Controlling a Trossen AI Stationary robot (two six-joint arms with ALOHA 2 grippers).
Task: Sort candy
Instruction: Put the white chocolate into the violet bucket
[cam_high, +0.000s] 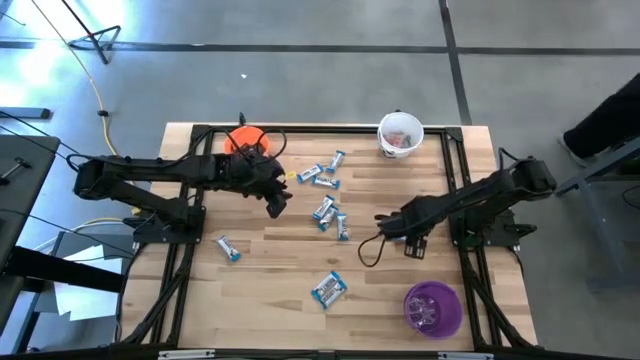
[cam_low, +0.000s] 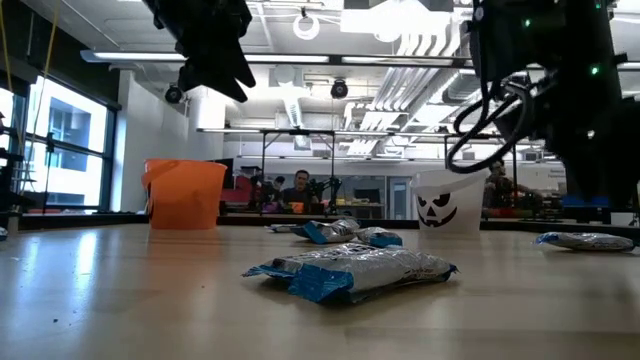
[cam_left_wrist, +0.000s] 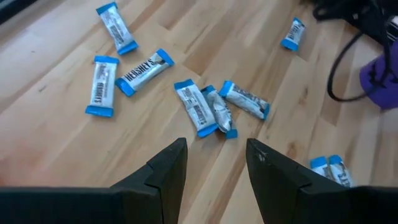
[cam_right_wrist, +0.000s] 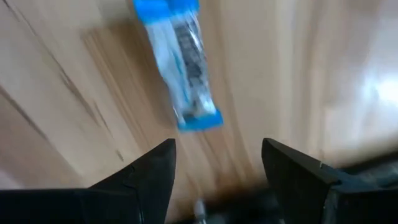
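Several blue-and-white wrapped candy pieces lie flat on the wooden table: a cluster (cam_high: 330, 215) at mid-table, more (cam_high: 322, 176) toward the far edge, one (cam_high: 229, 248) at the left, two (cam_high: 328, 288) near the front. My left gripper (cam_high: 277, 205) hangs open above the table just left of the cluster (cam_left_wrist: 211, 109), nothing between its fingers (cam_left_wrist: 214, 149). My right gripper (cam_high: 385, 224) is open too, pointing steeply down just right of the cluster, one candy piece (cam_right_wrist: 180, 68) lying beyond its fingertips (cam_right_wrist: 217, 149), untouched.
An orange cup (cam_high: 245, 140) stands at the far left behind my left arm, a white cup (cam_high: 400, 133) at the far right, a purple cup (cam_high: 432, 308) at the near right. A black cable (cam_high: 370, 250) loops beneath my right wrist. People sit in the room behind (cam_low: 300, 190).
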